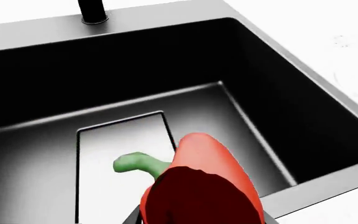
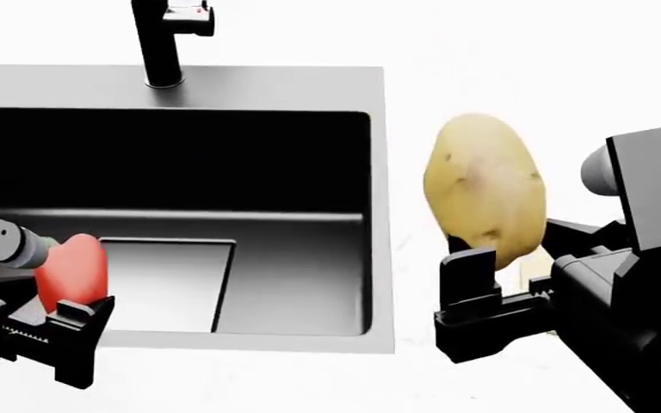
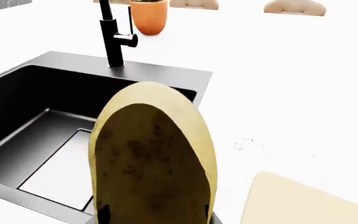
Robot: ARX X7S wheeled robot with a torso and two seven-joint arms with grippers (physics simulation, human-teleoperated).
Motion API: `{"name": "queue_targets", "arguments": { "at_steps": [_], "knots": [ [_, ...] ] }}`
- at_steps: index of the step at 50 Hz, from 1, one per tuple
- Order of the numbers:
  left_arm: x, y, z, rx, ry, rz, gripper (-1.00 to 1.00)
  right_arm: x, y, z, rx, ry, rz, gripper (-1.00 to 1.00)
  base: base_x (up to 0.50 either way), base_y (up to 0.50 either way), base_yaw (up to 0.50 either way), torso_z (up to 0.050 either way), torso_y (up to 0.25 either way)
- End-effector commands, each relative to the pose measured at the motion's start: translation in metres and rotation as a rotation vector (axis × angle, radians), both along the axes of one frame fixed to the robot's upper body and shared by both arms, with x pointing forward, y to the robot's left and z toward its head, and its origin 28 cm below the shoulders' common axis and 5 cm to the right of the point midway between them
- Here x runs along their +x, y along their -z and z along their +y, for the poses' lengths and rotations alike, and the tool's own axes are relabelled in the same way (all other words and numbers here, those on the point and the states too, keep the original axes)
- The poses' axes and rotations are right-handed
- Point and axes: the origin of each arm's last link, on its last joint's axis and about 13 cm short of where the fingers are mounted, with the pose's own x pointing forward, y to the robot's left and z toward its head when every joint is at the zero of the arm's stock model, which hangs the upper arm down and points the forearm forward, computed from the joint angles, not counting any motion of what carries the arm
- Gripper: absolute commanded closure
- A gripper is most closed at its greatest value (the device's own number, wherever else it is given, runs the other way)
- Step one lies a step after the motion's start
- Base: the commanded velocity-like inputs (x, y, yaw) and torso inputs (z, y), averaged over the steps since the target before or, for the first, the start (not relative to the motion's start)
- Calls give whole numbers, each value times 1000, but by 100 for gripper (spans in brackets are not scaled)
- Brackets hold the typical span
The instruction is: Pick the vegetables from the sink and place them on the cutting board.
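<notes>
My left gripper (image 2: 61, 292) is shut on the glossy red bell pepper (image 2: 72, 265), held over the front left part of the sink (image 2: 307, 86). In the left wrist view the pepper (image 1: 207, 172) fills the jaws, its green stem (image 1: 136, 162) pointing out over the grey sink floor (image 1: 120, 140). To the right of the sink, above the white counter, my right gripper (image 2: 516, 258) is shut on the yellow-brown potato (image 2: 482, 185), which stands upright. The potato (image 3: 151, 158) blocks most of the right wrist view. The pale tan cutting board (image 3: 303, 200) lies just beside it on the counter.
A black faucet (image 2: 158, 43) stands at the sink's back rim. Behind the faucet (image 3: 112, 37) sits an orange rounded object (image 3: 148, 16), with tan shapes (image 3: 195, 3) further back. White counter (image 3: 291, 93) spreads right of the sink.
</notes>
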Motion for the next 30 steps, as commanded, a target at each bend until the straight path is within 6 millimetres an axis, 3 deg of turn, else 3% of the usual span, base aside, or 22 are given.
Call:
{"name": "queue_targets", "arguments": {
  "at_steps": [1,6,30],
  "knots": [
    [8,-13,-1,-45,-45,-25,100,3,-1,-9,7,47,-64,100,0,-500,0,0,0],
    [8,-22,-2,-49,-40,-44,100,4,-4,-10,0,56,-86,100,0,-500,0,0,0],
    [9,-14,1,-49,-51,-27,100,7,1,-13,-6,75,-79,100,1,-500,0,0,0]
  ]
}}
